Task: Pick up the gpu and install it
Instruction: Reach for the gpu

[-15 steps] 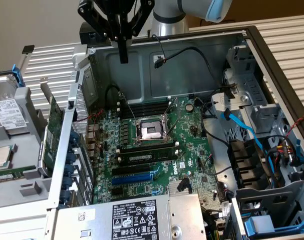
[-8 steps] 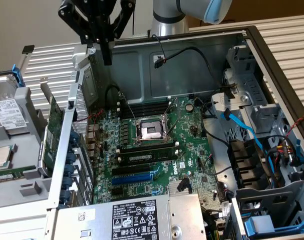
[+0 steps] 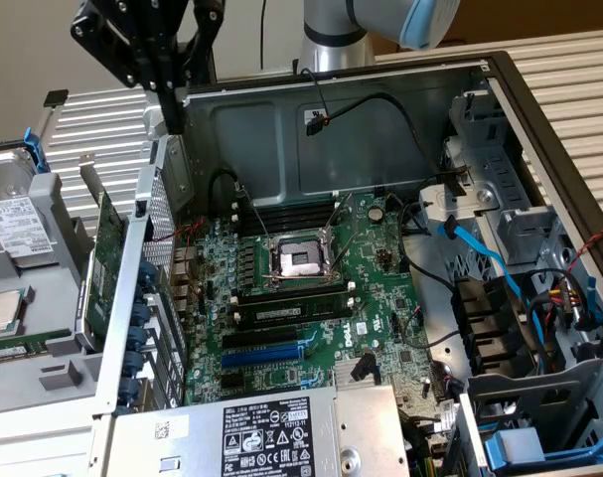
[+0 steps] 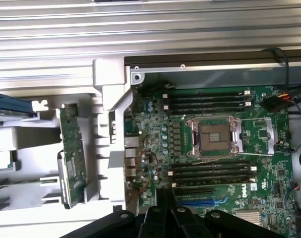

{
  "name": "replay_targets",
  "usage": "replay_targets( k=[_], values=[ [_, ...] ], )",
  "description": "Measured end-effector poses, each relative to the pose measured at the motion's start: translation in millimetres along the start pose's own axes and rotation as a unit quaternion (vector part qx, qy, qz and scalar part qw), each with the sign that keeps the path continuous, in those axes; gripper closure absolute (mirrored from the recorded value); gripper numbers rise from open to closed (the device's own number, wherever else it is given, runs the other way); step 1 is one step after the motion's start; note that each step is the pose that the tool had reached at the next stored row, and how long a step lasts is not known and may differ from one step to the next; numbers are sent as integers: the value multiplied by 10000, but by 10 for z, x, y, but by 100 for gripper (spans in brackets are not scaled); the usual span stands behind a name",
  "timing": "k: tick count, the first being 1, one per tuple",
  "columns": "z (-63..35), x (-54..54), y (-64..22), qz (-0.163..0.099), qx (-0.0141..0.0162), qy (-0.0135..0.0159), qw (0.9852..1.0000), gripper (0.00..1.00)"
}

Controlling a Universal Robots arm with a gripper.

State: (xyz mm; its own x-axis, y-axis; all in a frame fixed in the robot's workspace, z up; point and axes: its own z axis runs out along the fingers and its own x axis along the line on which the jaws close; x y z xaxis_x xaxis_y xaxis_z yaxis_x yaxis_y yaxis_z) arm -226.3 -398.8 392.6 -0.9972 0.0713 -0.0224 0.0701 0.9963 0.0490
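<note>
One gpu [image 3: 106, 266], thin green card, stands on edge outside the computer case [image 3: 380, 129]; gripper [image 3: 172, 121] pinched closed, empty, above the case's edge.

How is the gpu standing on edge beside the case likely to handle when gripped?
The gpu is a thin flat board, so probably stiff and light. Standing on its edge, it may tip if nudged sideways. Its exposed components look fragile.

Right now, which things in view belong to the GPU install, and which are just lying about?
Job in hand: gpu, standing on edge outside the case; motherboard; its blue expansion slot; the shut jaws.

Lying about: hard drive; power supply; blue cable; memory sticks.
</note>
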Motion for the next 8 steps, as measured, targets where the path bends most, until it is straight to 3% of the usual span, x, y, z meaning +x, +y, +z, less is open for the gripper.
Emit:
replay_targets(
  k=[8],
  values=[
    [-9,337,-24,-26,-1,1,10000,89]
  ],
)
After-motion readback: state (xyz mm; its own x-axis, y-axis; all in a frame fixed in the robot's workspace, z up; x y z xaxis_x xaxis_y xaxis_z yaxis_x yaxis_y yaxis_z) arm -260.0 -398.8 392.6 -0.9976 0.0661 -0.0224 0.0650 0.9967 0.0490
